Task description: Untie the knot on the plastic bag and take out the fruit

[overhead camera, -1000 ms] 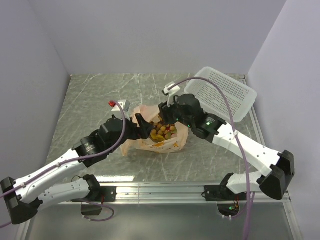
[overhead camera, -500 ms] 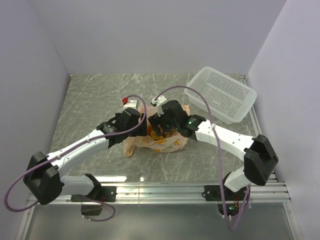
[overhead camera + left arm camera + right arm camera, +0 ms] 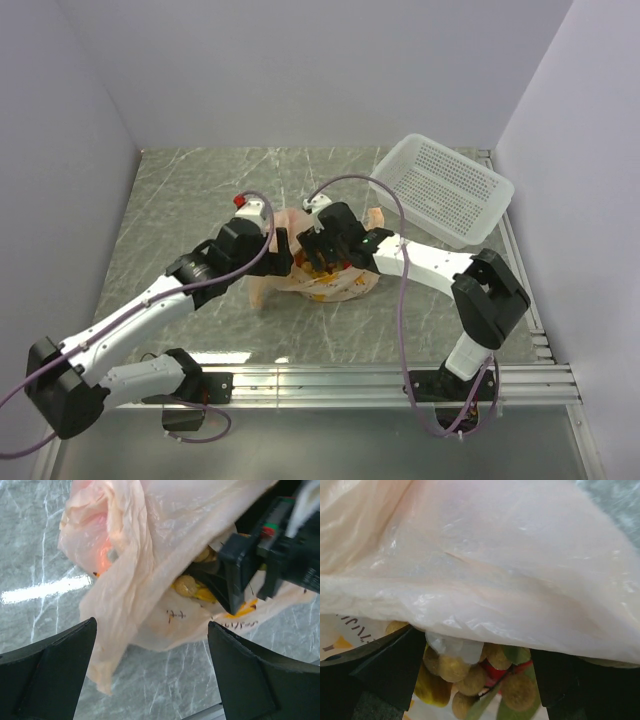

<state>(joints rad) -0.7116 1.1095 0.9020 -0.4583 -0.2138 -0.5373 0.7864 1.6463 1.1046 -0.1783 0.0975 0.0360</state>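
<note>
Here, at the near edge, the 2 arms rise from their bases and reach inward over the grey marbled table (image 3: pixel 190 190). They meet at the plastic bag (image 3: pixel 335 285), which lies crumpled near the middle of the table. The left gripper (image 3: pixel 151 625) hangs at the bag's left side with its jaws wide apart. Loose peach film lies beyond the jaws, and they clamp nothing. The right gripper (image 3: pixel 477 650) sits in the bag's open mouth from the right, its jaws apart as well. Its 2 fingers (image 3: pixel 390 672) stand on either side of the fruit without closing on it. That fruit lies inside the bag under a fold of film. It includes a bunch of tan longans (image 3: pixel 470 677), a red piece (image 3: pixel 492 671) among them and a yellow piece (image 3: pixel 430 687) just beside. Farther off, a white perforated basket (image 3: pixel 445 185) stands at the far right corner of the table, just clear of the bag.
</note>
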